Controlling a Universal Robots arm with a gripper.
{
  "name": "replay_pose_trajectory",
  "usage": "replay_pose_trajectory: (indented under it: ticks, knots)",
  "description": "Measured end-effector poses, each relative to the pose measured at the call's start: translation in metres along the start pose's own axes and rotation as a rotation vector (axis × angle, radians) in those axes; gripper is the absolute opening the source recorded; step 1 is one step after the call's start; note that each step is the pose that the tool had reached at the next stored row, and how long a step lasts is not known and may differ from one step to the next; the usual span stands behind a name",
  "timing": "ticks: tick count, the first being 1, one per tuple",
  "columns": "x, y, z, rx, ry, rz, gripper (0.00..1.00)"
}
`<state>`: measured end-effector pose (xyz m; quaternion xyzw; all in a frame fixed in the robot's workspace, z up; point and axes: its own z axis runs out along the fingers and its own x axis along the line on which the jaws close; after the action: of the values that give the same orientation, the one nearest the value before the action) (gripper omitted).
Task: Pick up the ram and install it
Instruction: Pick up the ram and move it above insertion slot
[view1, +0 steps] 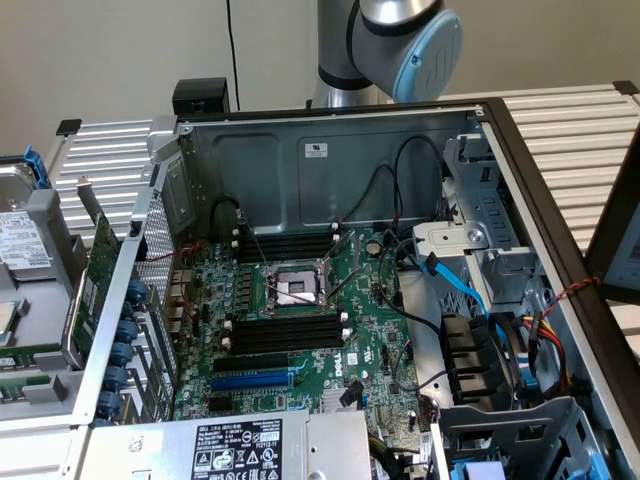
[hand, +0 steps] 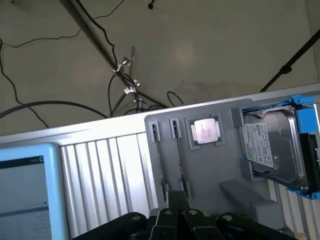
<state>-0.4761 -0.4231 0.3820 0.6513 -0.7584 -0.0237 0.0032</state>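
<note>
The black jaws are closed on nothing and sit nearest the gray holder (hand: 210, 170) on the ribbed tabletop (hand: 110, 170). The ram (view1: 30, 352) sits in a narrow slot of that holder, at about 9 o'clock from the motherboard (view1: 300, 300) in the exterior view, with a 2nd green stick (view1: 25, 385) in the slot beside it. Past them the holder carries a loose processor (hand: 205, 131), then a hard drive (hand: 272, 147) in a blue caddy. On the board, 2 banks of black memory slots (view1: 285, 333) flank the socket (view1: 295, 288) at 12 and 6 o'clock, and they look unfilled. Farthest off, at 12 o'clock, the arm (view1: 400, 45) rises behind the case. I judge the approach to the pick is in hand, with nothing lifted yet. A grasp calls for the jaws to part and line up along the stick's thin edge, clear of its neighbor.
</note>
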Motion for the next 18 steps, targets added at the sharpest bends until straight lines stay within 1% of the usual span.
replay_pose_trajectory:
  ticks: [3,6,8,9,10,12,13,17,18]
  knots:
    - [0.0000,0.0000,0.0002,0.0000,0.0025,-0.054,0.10]
    - [0.0000,0.0000,0.0006,0.0001,0.0068,-0.109,0.11]
    - [0.0000,0.0000,0.0011,0.0000,0.0104,-0.143,0.24]
    - [0.0001,-0.0001,0.0016,-0.0004,0.0122,-0.161,0.24]
    - [0.0000,-0.0001,0.0023,-0.0007,0.0136,-0.177,0.36]
    - [0.0000,-0.0002,0.0039,-0.0013,0.0169,-0.209,0.36]
    - [0.0001,-0.0002,0.0048,-0.0013,0.0177,-0.217,0.42]
    - [0.0035,-0.0012,0.0067,-0.0015,0.0182,-0.227,0.42]
    - [0.0042,-0.0013,0.0076,0.0003,0.0181,-0.228,0.42]
